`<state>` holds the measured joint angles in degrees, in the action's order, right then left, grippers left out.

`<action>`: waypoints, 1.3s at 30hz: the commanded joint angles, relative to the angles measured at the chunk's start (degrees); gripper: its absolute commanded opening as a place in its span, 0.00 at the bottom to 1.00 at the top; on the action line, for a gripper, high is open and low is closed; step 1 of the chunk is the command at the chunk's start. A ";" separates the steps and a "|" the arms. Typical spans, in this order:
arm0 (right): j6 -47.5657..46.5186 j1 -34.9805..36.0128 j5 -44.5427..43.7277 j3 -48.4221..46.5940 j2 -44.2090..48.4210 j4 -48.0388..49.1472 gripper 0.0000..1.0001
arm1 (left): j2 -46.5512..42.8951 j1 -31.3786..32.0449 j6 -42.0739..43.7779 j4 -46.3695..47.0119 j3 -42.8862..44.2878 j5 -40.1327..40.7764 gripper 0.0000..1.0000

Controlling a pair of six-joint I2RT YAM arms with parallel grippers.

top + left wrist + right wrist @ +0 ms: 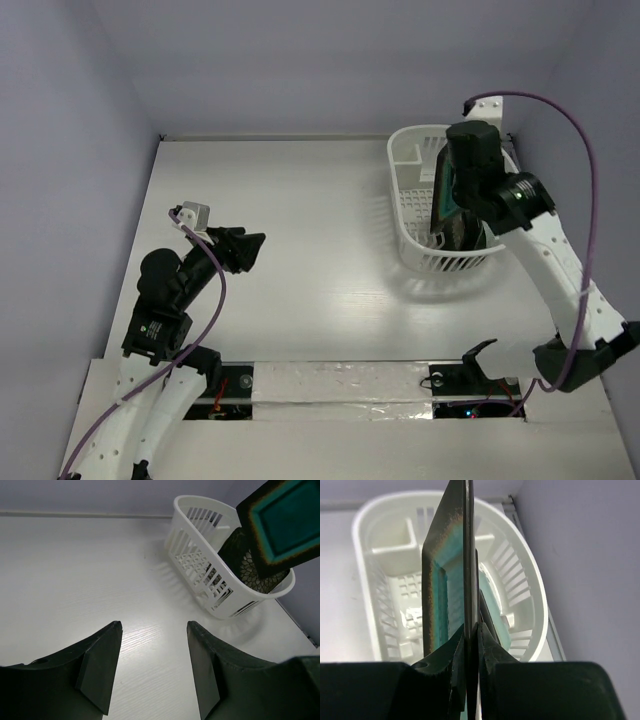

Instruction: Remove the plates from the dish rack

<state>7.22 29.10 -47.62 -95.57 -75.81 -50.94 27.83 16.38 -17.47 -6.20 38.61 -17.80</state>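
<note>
The white dish rack (410,215) stands at the back right of the table. My right gripper (471,627) is shut on the edge of the square teal plate (437,580) with a dark rim and holds it upright above the rack (370,545). The left wrist view shows this plate (285,522) lifted over the rack (200,565). A dark patterned plate (247,567) stands in the rack below it. A pale green plate (492,597) shows behind the fingers. My left gripper (154,625) is open and empty, low over the table at the left (250,245).
The rack has a small inner compartment (395,542) at its far end. The side wall (600,120) stands close to the right of the rack. The table's near edge has a taped strip (340,385) between the arm bases.
</note>
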 commanded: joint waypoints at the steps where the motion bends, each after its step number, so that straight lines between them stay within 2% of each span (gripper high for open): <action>1: 1.21 0.96 -0.04 -4.89 8.64 11.28 0.00 | -0.06 -0.39 -0.10 3.03 1.38 -0.66 0.52; 5: 4.90 0.96 9.80 -0.87 13.05 17.88 0.00 | 0.11 -0.91 -0.19 3.12 1.29 -0.66 0.53; 8: 8.94 0.96 18.85 1.61 12.71 22.19 0.00 | 0.20 -1.44 -0.28 3.12 1.29 -0.74 0.61; 9: 9.91 1.48 20.70 3.96 12.62 25.42 0.00 | 0.29 -1.44 -0.28 3.12 1.38 -0.74 0.66; 11: 14.03 1.48 25.44 7.66 12.70 30.52 0.00 | 0.12 -1.44 -0.28 2.95 1.47 -0.57 0.70; 12: 15.52 1.48 31.30 11.07 12.01 35.85 0.00 | 0.11 -1.44 -0.19 2.86 1.47 -0.13 0.72; 16: 25.35 3.84 40.13 16.71 6.30 48.02 0.00 | -0.24 -1.97 -0.28 2.16 1.91 2.06 0.76; 18: 27.92 5.34 40.32 17.43 3.23 54.15 0.00 | -0.50 -1.97 -0.28 1.80 2.08 3.03 0.78; 22: 31.70 9.03 40.76 15.07 -8.26 59.36 0.00 | -1.03 -1.97 -0.28 1.45 2.26 4.27 0.80; 27: 34.78 12.73 40.50 7.96 -21.46 62.71 0.00 | -0.85 -1.97 -0.19 1.54 2.26 4.18 0.80; 32: 39.79 12.73 43.04 2.76 -34.37 65.17 0.00 | -0.68 -1.97 -0.28 1.63 2.17 3.83 0.79; 36: 44.62 13.26 46.20 1.18 -40.36 68.86 0.00 | -0.59 -1.97 -0.28 1.80 2.08 3.48 0.79; 39: 46.74 13.96 44.72 -1.45 -43.62 68.09 0.00 | -0.50 -1.97 -0.37 1.89 2.08 3.30 0.79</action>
<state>46.65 42.46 -4.19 -89.45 -121.14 2.00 27.31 14.76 -17.52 -6.50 38.61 -14.31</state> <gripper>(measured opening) 0.152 0.793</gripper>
